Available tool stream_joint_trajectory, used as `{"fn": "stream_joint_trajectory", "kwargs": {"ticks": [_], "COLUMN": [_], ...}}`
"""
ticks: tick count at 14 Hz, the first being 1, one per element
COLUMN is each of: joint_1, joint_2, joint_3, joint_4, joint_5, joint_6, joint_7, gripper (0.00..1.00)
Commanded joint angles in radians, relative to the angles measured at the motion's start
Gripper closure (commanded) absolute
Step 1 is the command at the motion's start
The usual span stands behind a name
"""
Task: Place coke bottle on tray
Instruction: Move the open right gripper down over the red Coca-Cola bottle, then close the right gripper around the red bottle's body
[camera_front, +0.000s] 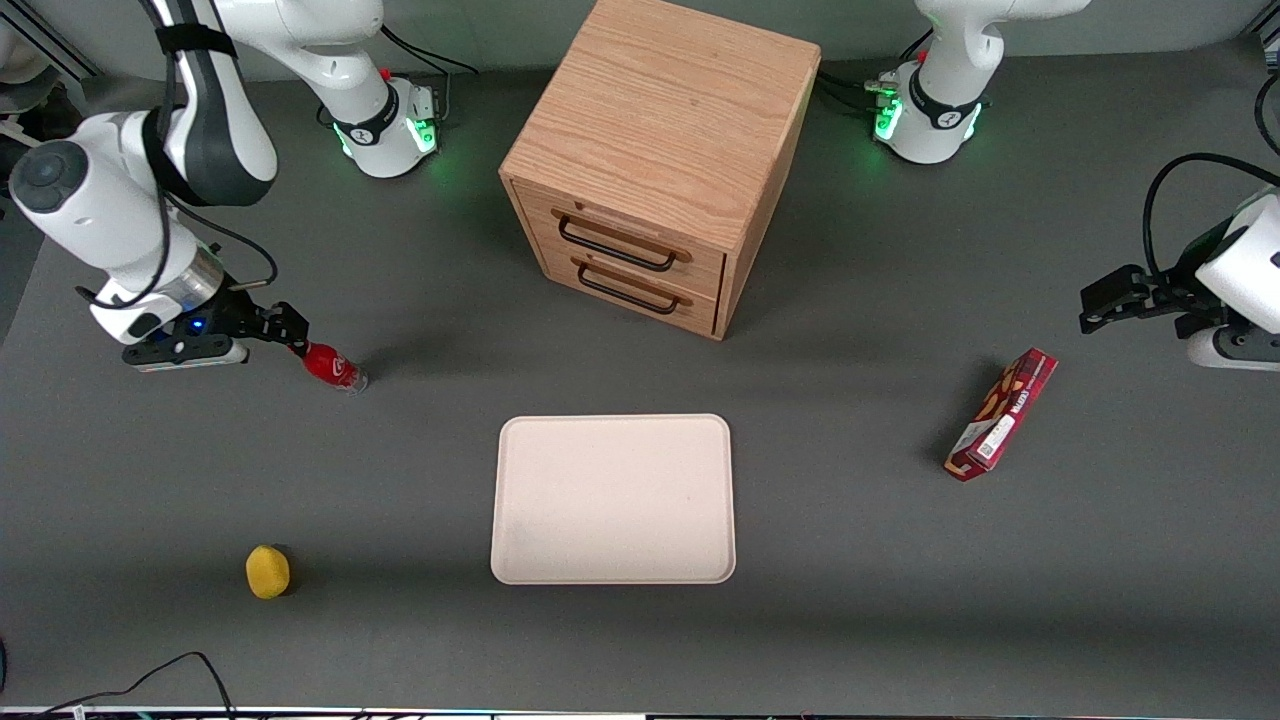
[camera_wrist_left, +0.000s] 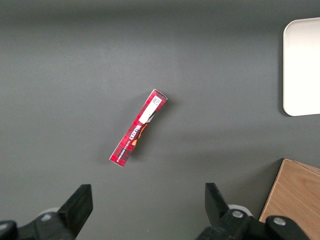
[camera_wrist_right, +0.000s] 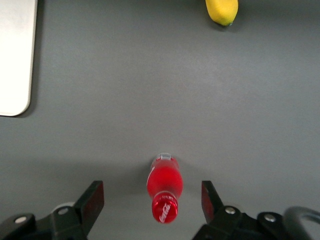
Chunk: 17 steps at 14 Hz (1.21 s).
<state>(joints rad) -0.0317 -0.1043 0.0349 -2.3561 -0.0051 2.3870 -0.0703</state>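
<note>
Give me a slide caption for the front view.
Open hand closing in on small red bottle; empty tray waits nearer the camera.

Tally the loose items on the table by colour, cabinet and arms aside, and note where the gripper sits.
Red: 2, coke bottle and snack box
Yellow: 1, lemon
Cream: 1, tray
Total: 4
Gripper: open, fingers above the coke bottle.

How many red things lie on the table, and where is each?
2. The coke bottle lies toward the working arm's end, below the open end effector's fingers. The red snack box lies toward the parked arm's end.
</note>
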Motion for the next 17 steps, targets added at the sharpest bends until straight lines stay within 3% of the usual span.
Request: {"fn": "stream_joint_trajectory", "kwargs": {"ticks": [1, 7, 9, 11, 14, 17], "joint_1": [0.004, 0.003, 0.003, 0.001, 0.001, 0.003], "joint_2": [-0.037, -0.037, -0.038, -0.038, -0.038, -0.037], "joint_3": [-0.001, -0.001, -0.001, -0.001, -0.001, -0.001], "joint_4": [-0.112, -0.166, -0.193, -0.198, -0.198, -0.172], "joint_5": [0.014, 0.014, 0.016, 0.016, 0.014, 0.016], "joint_6": [0.110, 0.142, 0.176, 0.185, 0.181, 0.161], "joint_7": [-0.029, -0.036, -0.036, -0.036, -0.034, -0.026], "gripper": [0.25, 0.32, 0.39, 0.57, 0.99, 1.00]}}
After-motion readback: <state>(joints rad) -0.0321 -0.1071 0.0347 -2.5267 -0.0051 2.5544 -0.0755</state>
